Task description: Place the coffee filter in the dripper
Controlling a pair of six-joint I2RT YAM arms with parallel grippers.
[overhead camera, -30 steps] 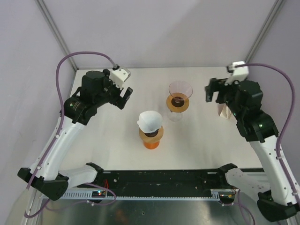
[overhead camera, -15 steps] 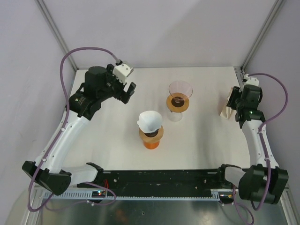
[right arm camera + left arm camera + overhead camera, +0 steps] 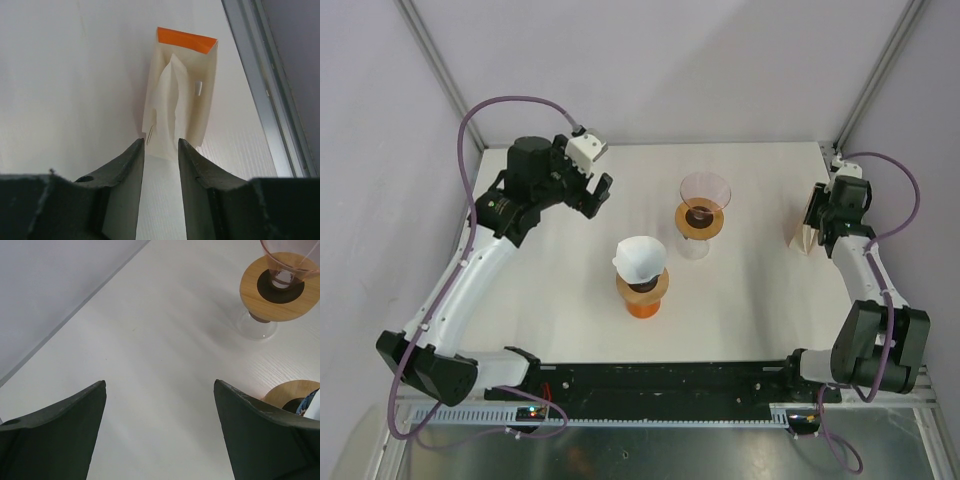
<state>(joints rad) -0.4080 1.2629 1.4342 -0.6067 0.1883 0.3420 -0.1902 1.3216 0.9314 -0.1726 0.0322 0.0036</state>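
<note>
Right jaws: right gripper (image 3: 161,146) narrowed just short of the coffee filter (image 3: 172,95); no pinch yet.
Filter axis: straight up-frame from jaws, in holder (image 3: 207,100), top view's right edge.
Left jaws: left gripper (image 3: 160,385) spread, empty.
Dripper (image 3: 704,190): empty, centre-frame, left of filter; we judge the right arm nearer.

Two drippers (image 3: 703,208) (image 3: 642,290), one white filter (image 3: 640,257), one filter holder (image 3: 801,235), two arms (image 3: 470,272) (image 3: 868,272).

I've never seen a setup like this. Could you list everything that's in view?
Pink dripper: one, pink glass with wooden collar, back of table centre.
Orange dripper: one, orange with wooden collar, table centre.
White filter: one, white, on top of the orange dripper.
Filter holder: one, cream with orange end, right table edge.
Cream filters: count unclear, cream, inside the holder.
Table: one, white.
Left pincer: one, dark, open, back left.
Right pincer: one, dark, fingers just short of the cream filters.
</note>
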